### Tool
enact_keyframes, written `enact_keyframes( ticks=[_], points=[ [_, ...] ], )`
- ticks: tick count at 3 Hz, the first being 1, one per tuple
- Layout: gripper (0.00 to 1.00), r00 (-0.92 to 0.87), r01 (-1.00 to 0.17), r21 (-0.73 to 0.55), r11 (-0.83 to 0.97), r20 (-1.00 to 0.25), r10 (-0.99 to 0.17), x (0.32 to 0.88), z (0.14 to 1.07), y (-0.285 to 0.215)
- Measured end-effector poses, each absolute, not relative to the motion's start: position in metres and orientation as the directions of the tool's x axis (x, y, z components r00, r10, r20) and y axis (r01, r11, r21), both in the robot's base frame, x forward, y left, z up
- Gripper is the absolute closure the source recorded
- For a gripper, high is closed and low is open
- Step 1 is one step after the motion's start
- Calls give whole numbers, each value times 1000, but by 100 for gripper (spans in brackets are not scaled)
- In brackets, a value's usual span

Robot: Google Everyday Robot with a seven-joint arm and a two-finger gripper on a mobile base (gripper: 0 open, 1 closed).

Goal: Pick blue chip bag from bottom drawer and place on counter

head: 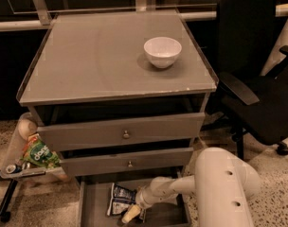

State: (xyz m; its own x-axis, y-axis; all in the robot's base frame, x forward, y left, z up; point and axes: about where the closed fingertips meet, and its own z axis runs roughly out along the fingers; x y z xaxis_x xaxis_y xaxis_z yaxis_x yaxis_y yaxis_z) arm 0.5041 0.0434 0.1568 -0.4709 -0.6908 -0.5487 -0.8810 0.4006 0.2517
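1. The blue chip bag [119, 200] lies crumpled on the flat floor of the bottom drawer [94, 208], left of the drawer's middle, with its white panels and dark print facing up.
2. The bottom drawer is pulled out towards the camera below the two knobbed drawers, and its grey floor shows bare to the left of the bag.
3. The end effector [131, 214] is down inside the bottom drawer, at the bag's lower right corner and touching or just beside it. A pale yellowish tip shows there.
4. I cannot tell whether the end effector is released or clenched, nor whether it has hold of the bag.
5. The white robot arm [168, 189] reaches in from the right, low across the drawer's front, and its thick rounded upper segment [223, 189] fills the lower right corner.
6. The tabletop [96, 56] is a broad grey surface with a thin metal rim, and it carries a white bowl [162, 51] right of centre, well apart from the bag.
7. The upper drawer [82, 134] and the middle drawer [96, 164] each have a small knob and stand slightly out from the cabinet.
8. A green snack bag [39, 154] sits on a small side tray [20, 173] to the cabinet's left.
9. A black office chair [257, 84] stands to the right of the cabinet.
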Motion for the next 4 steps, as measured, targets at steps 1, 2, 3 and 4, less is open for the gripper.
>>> enact_keyframes(
  ticks=[1,2,3,4],
  points=[
    [19,-473,-880,252,404,-549,-689,505,155,43],
    [42,-473,-880,252,403,-549,-689,505,155,43],
    [65,-473,-880,252,403,-549,-689,505,155,43],
    [88,-473,-880,252,403,-549,-689,505,155,43]
  ],
)
